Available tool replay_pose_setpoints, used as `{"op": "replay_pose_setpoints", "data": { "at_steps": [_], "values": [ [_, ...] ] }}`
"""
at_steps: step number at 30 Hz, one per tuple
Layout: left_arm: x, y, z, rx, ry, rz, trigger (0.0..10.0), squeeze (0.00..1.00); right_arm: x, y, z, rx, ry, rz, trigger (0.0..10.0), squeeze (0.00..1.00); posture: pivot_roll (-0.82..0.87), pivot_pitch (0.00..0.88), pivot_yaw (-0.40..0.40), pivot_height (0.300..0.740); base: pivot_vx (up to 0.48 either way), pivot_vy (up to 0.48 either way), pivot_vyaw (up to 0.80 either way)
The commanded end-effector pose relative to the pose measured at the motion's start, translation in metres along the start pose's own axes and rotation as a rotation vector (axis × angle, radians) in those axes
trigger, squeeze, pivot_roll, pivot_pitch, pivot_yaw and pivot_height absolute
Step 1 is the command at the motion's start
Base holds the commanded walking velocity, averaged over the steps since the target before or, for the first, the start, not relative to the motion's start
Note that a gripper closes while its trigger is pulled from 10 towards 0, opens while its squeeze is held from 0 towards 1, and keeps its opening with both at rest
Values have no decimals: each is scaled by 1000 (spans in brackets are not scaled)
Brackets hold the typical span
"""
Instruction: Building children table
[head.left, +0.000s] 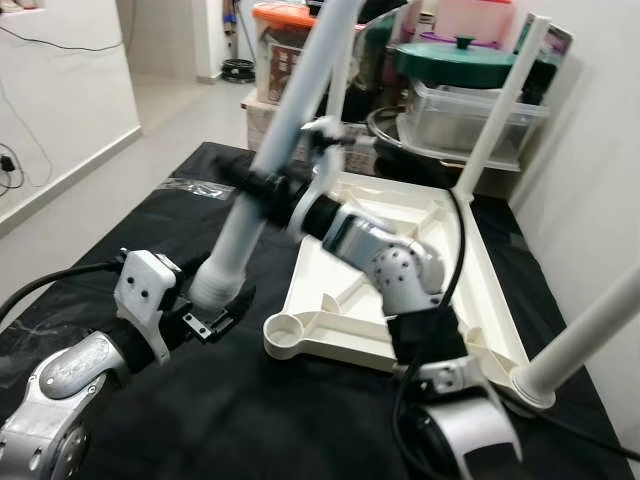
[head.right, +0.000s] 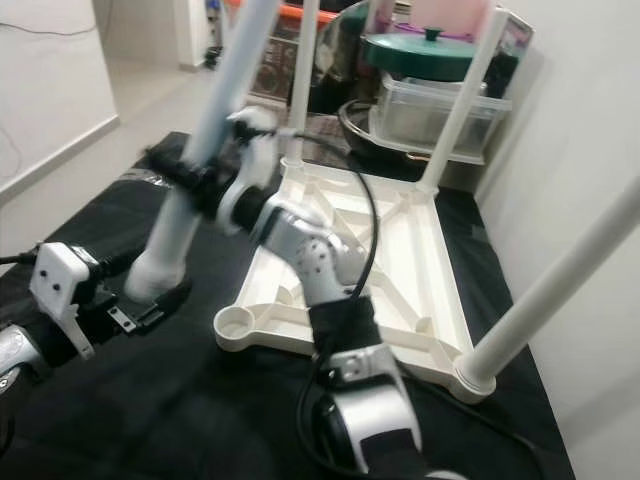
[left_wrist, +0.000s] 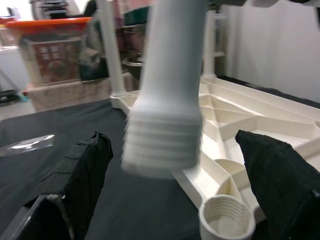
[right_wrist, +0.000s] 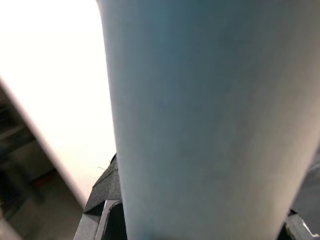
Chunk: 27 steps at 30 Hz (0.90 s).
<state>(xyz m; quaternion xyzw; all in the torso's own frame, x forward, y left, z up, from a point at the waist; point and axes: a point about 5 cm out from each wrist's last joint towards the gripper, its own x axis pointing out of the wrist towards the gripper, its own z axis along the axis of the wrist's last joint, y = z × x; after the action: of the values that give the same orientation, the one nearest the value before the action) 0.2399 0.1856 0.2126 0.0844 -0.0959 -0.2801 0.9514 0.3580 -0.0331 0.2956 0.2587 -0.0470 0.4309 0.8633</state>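
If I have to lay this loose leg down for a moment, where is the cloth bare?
Bare black cloth lies between the left gripper and the upturned tabletop, and left of the loose leg that the right gripper holds. The far edge is crowded with bins and a pot, and three of the tabletop's corners carry fitted legs.

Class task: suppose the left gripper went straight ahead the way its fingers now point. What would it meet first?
Most likely the threaded end of the loose white leg, which hangs between the open left gripper fingers. Beyond it lies the tabletop's empty corner socket; depth is blurred.
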Motion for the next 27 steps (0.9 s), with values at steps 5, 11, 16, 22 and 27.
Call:
{"op": "replay_pose_setpoints", "data": {
  "at_steps": [5, 11, 16, 22, 27],
  "values": [
    [-7, -21, -7, -89, 20, -14, 10000, 0, -10, -21, 30, -93, -132, -72, 0, 0, 110, 0, -110, 740, 0, 0, 0],
    [-15, -42, -21, -142, 92, -34, 10000, 0, -13, -12, 56, -35, -227, 108, 0, 0, 113, 0, -115, 740, 0, 0, 0],
    [-15, -46, -29, -159, 129, -26, 10000, 0, -13, 15, 66, 14, -289, 314, 0, 0, 111, 0, -116, 740, 0, 0, 0],
    [-13, -50, -31, -176, 134, -21, 10000, 0, -18, 45, 73, 1, -330, 504, 0, 0, 105, 0, -109, 740, 0, 0, 0],
    [-13, -51, -34, -185, 142, -17, 10000, 0, -24, 62, 76, -60, -320, 644, 0, 0, 101, 0, -108, 740, 0, 0, 0]
  ]
}}
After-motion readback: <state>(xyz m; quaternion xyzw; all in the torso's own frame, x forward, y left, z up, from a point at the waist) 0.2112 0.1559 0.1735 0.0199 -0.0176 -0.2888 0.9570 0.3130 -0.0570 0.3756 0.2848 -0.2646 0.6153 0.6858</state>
